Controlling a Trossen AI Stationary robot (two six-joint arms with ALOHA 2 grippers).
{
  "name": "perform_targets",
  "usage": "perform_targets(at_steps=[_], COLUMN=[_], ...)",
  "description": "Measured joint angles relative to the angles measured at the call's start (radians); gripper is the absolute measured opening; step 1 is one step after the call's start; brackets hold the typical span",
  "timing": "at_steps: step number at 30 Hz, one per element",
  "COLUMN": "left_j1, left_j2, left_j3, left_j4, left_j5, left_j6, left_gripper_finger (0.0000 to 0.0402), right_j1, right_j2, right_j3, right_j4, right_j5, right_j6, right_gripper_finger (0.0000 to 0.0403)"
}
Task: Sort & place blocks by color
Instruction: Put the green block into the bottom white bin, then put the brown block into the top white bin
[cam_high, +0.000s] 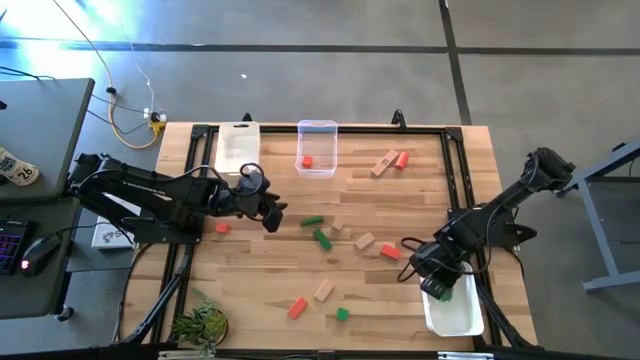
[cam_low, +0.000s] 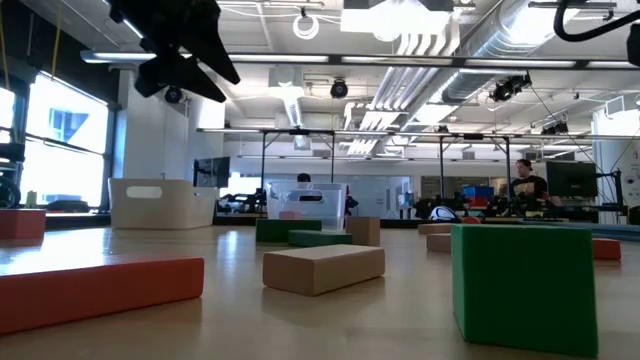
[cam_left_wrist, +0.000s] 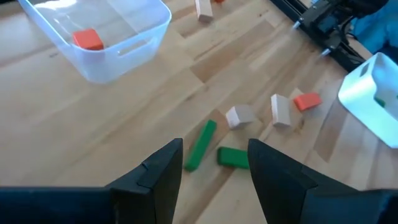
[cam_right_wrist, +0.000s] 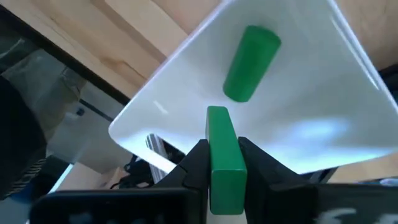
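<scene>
Left gripper (cam_high: 268, 212) hangs left of centre above bare table (cam_high: 260, 290), fingers parted, holding nothing. Two green bars (cam_high: 318, 232) lie just right of it. Clear tub (cam_high: 317, 147) at the far edge holds one red block (cam_high: 307, 161). Wood and red blocks (cam_high: 374, 244) are scattered mid-table with open wood between them. Right gripper (cam_high: 438, 287), near right corner, is clenched on a green bar (cam_right_wrist: 222, 157) over the white tub (cam_high: 455, 312); a green cylinder (cam_right_wrist: 250, 62) lies inside.
</scene>
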Motion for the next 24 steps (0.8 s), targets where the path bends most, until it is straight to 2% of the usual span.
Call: perform_targets(at_steps=[5,15,24], left_j1=[-0.021,-0.049,-0.036], left_j2=[0.000,0.000,0.000], left_j3=[0.000,0.000,0.000], left_j4=[0.000,-0.025,-0.143], left_j5=[0.001,-0.002,-0.070], left_j6=[-0.023,-0.022,-0.021], left_gripper_finger=[0.0168,0.0168,0.0168], right_j1=[0.000,0.000,-0.005], right_j2=[0.000,0.000,0.001], right_j3=[0.000,0.000,0.028], right_j4=[0.001,0.001,0.037], right_j5=[0.065,0.071,0.040], right_j6=[-0.041,-0.070,0.035], right_gripper_finger=[0.0075,0.0139,0.0149])
